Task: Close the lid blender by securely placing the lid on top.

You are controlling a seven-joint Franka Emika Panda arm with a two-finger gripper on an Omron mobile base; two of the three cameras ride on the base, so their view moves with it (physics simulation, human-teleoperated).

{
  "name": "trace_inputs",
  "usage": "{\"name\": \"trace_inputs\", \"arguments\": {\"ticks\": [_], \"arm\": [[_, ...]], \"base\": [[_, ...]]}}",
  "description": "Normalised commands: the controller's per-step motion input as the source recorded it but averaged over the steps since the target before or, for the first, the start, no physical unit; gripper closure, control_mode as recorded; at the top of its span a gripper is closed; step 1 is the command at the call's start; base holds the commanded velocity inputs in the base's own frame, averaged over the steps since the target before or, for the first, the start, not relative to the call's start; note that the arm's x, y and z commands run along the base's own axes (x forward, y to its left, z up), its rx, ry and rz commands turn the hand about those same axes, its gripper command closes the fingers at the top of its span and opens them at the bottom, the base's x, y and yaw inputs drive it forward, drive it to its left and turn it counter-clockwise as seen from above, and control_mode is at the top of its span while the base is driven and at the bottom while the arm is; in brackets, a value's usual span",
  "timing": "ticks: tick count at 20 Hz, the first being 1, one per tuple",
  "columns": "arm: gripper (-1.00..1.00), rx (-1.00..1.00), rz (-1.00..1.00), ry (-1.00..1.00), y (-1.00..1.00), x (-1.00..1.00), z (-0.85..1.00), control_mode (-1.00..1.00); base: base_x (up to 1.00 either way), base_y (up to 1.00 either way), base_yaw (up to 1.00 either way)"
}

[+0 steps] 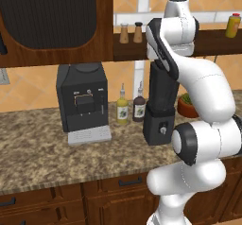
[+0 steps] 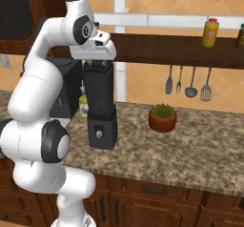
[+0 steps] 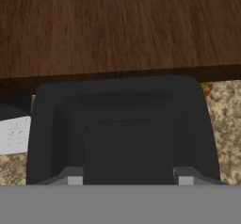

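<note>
The blender (image 2: 101, 107) stands on the stone counter, a black base with a silver knob under a dark squarish jar; I also see this blender (image 1: 159, 106) partly behind my arm. From above, the black square lid (image 3: 122, 105) lies level over the jar top. My gripper (image 3: 130, 180) comes straight down on it, its fingertips (image 3: 74, 177) on either side of the raised centre and shut on it. From the right base, the gripper (image 2: 98, 65) sits right at the jar's top, just in front of the wooden shelf.
A wooden shelf (image 2: 181, 45) runs close above the blender, with jars on it. A black coffee machine (image 1: 82, 101) and two bottles (image 1: 122, 108) stand to the left. A potted plant (image 2: 162, 117) is to the right, with utensils (image 2: 190, 83) hanging on the wall.
</note>
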Motion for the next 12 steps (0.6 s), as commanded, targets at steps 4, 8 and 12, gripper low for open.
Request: {"name": "trace_inputs", "arguments": {"ticks": [4,8,12], "arm": [[1.0,0.0,0.0,0.01,-0.04,0.32,-0.04,-1.0],[1.0,0.0,0.0,0.0,-0.01,0.3,-0.09,-1.0],[1.0,0.0,0.0,0.0,0.0,0.28,-0.15,-1.0]], "base": [[0.0,0.0,0.0],[0.0,0.0,0.0],[0.0,0.0,0.0]]}}
